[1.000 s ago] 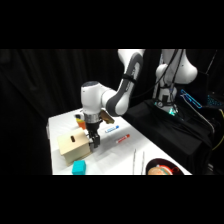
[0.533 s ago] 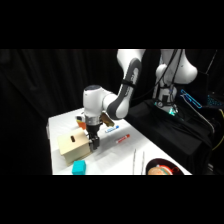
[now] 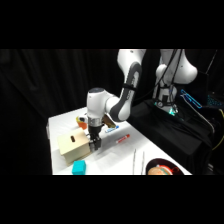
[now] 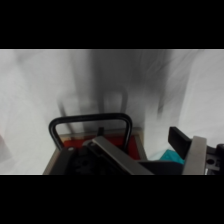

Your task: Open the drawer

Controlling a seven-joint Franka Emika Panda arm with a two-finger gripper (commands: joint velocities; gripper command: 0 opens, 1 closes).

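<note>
While the white arm's black two-finger gripper hangs at the front of the small tan wooden drawer near the white table's left edge, its black wire loop handle sits just ahead; can't tell if the jaws are clamped. Small teal block just beside it.

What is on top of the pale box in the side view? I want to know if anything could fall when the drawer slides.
The pale box shows a bare top with one dark slot. The gripper covers its right end, so the drawer front there is hidden.
</note>
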